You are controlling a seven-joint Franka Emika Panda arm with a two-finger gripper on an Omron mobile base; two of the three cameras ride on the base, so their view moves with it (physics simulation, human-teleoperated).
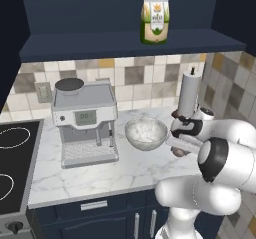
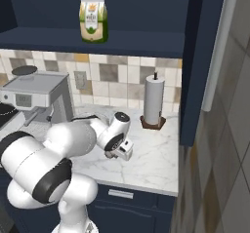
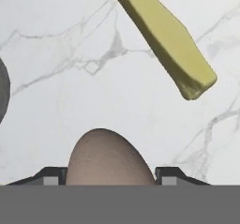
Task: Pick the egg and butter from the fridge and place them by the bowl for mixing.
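The gripper [image 3: 110,183] holds the egg [image 3: 108,158] between its jaws, low beside the bowl [image 1: 145,133], near the butter [image 3: 164,35] already lying there.

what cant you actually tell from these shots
- Egg: in the hand view its lower part is cut off at the bottom edge, so whether it rests on the counter or the fingertips grip it is unclear.
- Butter: its far end runs off the top edge of the hand view.
- Gripper: in the hand view only the tips of the jaws show.
- Bowl: most of it is off the left edge of the hand view.
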